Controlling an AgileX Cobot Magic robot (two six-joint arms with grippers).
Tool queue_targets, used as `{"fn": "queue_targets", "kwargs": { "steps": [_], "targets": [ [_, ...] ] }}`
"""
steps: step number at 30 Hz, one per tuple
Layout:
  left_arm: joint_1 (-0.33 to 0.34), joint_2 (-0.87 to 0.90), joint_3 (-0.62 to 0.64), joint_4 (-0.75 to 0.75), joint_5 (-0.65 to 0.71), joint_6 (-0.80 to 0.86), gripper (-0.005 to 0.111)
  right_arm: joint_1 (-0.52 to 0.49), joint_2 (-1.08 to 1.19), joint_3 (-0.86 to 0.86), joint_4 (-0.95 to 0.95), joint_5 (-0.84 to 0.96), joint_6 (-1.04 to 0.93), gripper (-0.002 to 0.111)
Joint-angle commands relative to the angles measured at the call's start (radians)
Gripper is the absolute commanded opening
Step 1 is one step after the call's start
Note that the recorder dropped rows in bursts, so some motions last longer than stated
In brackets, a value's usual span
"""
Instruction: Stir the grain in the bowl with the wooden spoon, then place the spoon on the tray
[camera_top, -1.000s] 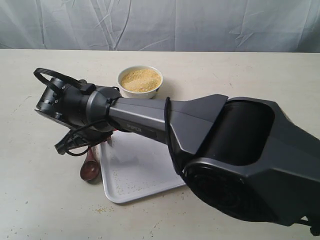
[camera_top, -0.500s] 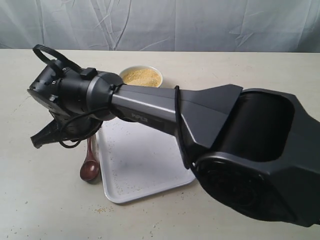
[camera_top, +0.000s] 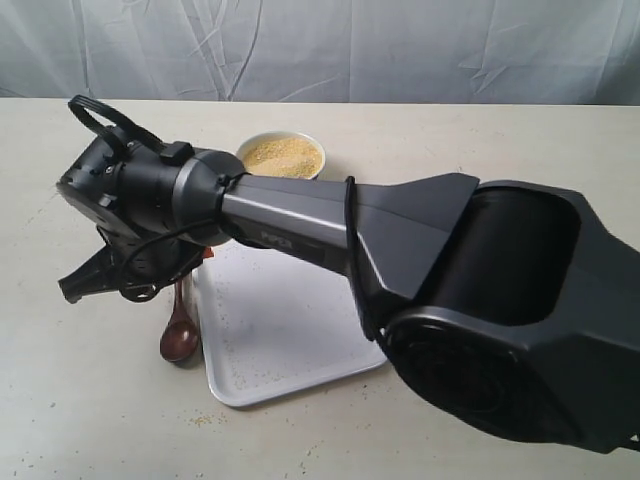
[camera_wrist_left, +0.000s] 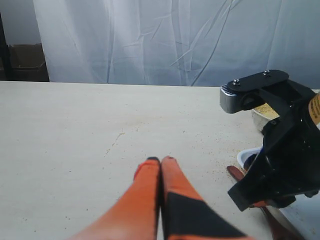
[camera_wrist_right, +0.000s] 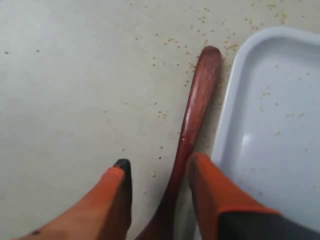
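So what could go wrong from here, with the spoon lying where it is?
1. The wooden spoon lies on the table beside the tray, not on it; left there, the placement fails.
2. The open right gripper straddles the slim handle close to the tray's rim; closing could catch the rim or pinch the handle off-centre, so it slips.

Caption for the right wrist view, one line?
Open right gripper above the wooden spoon, which lies on the table beside the tray.
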Motion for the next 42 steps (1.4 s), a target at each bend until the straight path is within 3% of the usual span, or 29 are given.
{"fn": "queue_targets", "kwargs": {
  "steps": [1, 6, 9, 11, 18, 26, 34, 36, 39, 42],
  "targets": [
    [0.004, -0.005, 0.005, 0.0, -0.006, 0.0, 0.0, -0.003, 0.033, -0.001, -0.017, 0.002, 0.014, 0.04],
    [0.004, -0.005, 0.005, 0.0, -0.006, 0.0, 0.0, -0.003, 0.049, -0.001, 0.001, 0.002, 0.014, 0.037],
    [0.004, -0.005, 0.005, 0.0, -0.006, 0.0, 0.0, -0.003, 0.042, -0.001, -0.002, 0.0, 0.014, 0.019],
    [0.004, -0.005, 0.005, 0.0, -0.006, 0.0, 0.0, -0.003, 0.021, -0.001, -0.034, 0.002, 0.04, 0.0],
    [0.004, -0.005, 0.005, 0.0, -0.006, 0.0, 0.0, -0.059, -0.122, -0.001, -0.085, 0.016, 0.114, 0.0],
    [0.004, -0.005, 0.005, 0.0, -0.006, 0.0, 0.0, -0.264, -0.222, -0.001, 0.008, 0.007, 0.195, 0.0],
    [0.004, -0.005, 0.005, 0.0, -0.006, 0.0, 0.0, -0.401, -0.186, -0.001, 0.021, -0.265, 0.411, 0.0],
    [0.004, -0.005, 0.005, 0.005, -0.006, 0.0, 0.0, -0.421, -0.14, -0.001, -0.007, -0.385, 0.452, 0.0],
    [0.004, -0.005, 0.005, 0.005, -0.006, 0.0, 0.0, -0.391, -0.116, 0.013, -0.342, -0.392, 0.557, -0.001],
    [0.004, -0.005, 0.005, 0.005, -0.006, 0.0, 0.0, -0.382, -0.116, 0.018, -0.353, -0.393, 0.61, -0.001]
  ]
}}
